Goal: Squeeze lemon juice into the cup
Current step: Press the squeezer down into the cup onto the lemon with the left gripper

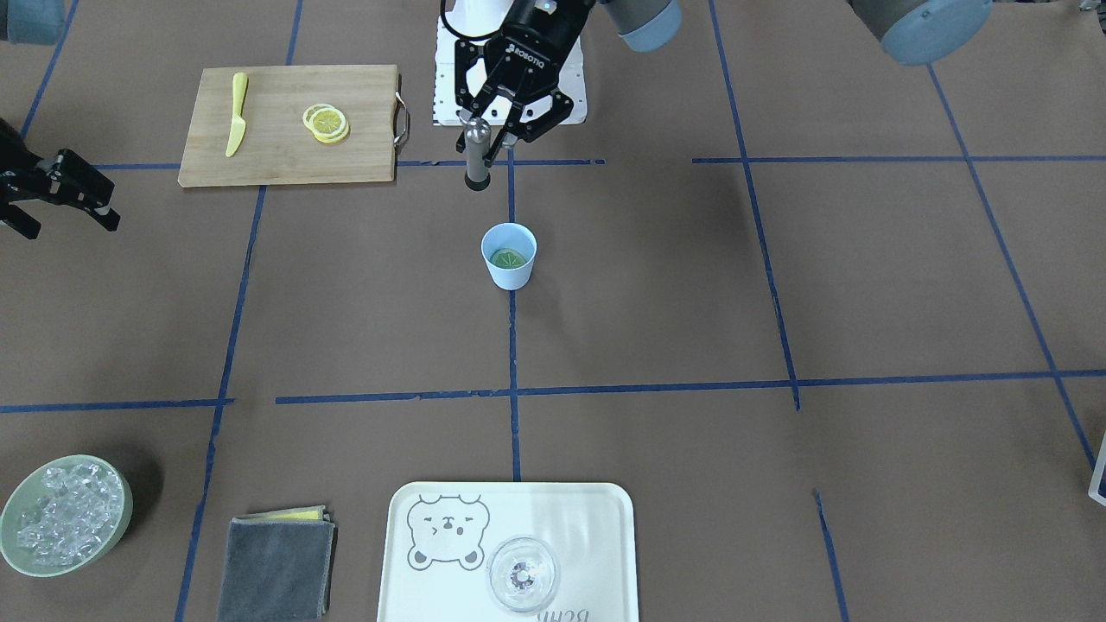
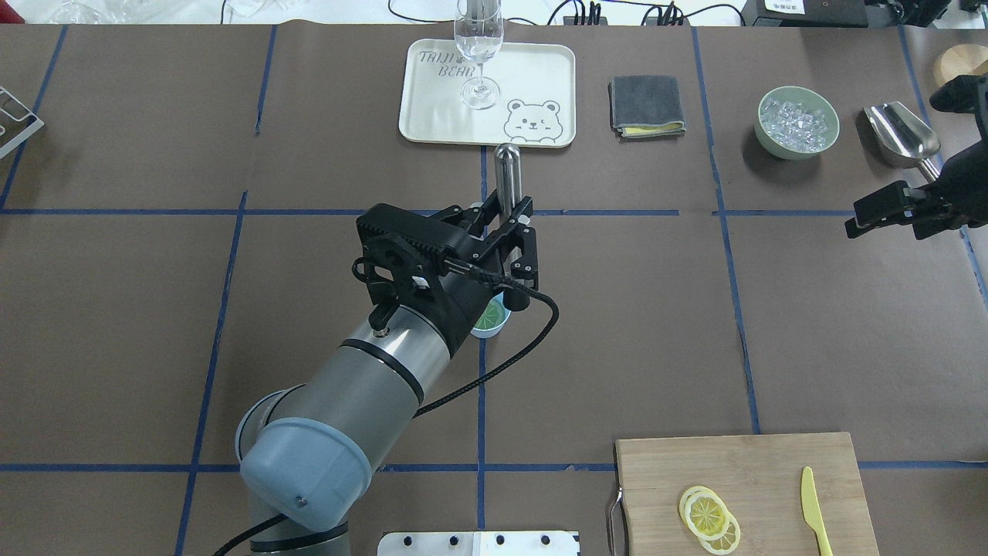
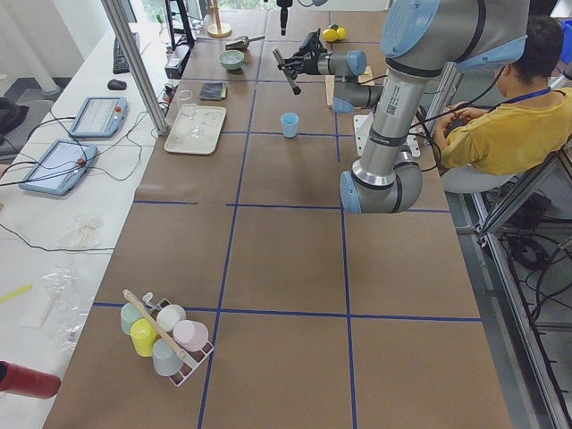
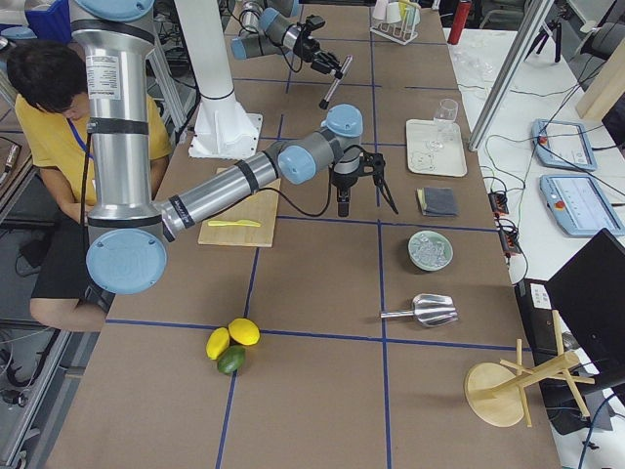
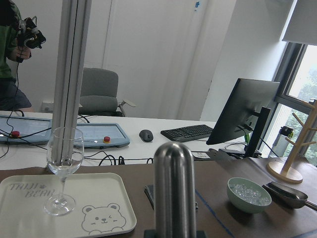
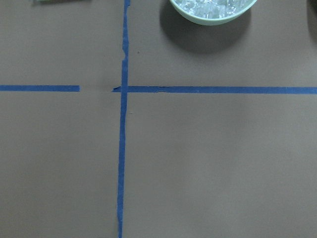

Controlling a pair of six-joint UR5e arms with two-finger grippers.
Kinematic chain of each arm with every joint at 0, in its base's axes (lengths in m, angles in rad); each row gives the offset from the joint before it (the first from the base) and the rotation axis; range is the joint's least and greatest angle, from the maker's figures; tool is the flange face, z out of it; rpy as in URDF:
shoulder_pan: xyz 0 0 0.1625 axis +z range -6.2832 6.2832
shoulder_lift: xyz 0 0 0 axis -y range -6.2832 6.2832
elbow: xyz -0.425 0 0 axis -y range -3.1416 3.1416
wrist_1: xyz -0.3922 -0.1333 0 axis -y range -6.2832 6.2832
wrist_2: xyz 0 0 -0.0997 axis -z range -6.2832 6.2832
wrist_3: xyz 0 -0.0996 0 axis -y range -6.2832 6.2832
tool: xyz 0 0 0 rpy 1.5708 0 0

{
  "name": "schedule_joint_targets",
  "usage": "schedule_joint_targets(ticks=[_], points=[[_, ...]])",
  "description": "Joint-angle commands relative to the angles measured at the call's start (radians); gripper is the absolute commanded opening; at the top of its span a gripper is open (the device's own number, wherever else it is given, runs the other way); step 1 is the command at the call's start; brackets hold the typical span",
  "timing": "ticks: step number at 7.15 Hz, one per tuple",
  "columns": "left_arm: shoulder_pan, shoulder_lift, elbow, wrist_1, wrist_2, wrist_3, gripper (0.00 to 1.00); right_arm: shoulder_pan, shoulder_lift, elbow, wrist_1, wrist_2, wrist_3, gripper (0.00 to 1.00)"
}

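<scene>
The light-blue cup (image 1: 509,256) stands mid-table on the centre tape line, with a greenish round slice lying in its bottom. In the overhead view the cup (image 2: 492,321) is mostly hidden under my left arm. My left gripper (image 1: 488,142) is raised above the cup and shut on a steel muddler (image 1: 477,155), which also shows in the overhead view (image 2: 507,174). Three lemon slices (image 1: 327,123) lie stacked on the wooden cutting board (image 1: 285,160). My right gripper (image 1: 60,186) is open and empty, far off at the table's side near the bowl of ice.
A yellow toy knife (image 1: 236,112) lies on the board. A cream tray (image 1: 605,518) holds a clear glass (image 1: 522,574). A grey cloth (image 1: 276,566), a pale-green bowl of ice (image 1: 65,514) and a metal scoop (image 2: 899,131) sit along the far edge.
</scene>
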Motion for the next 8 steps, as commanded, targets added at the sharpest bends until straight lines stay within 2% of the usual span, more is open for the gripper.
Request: schedule_joint_targets(ticks=[1,3,8], points=[[0.008,-0.006,0.018,-0.004,0.002,0.003,0.00,0.006,-0.012,-0.061,0.080,-0.007,-0.022,1.00],[0.021,0.017,0.075,-0.006,0.004,0.004,0.00,0.009,-0.022,-0.058,0.086,-0.010,-0.022,1.00],[-0.008,0.012,0.140,-0.032,0.047,0.035,0.00,0.009,-0.058,-0.056,0.093,-0.013,-0.025,1.00]])
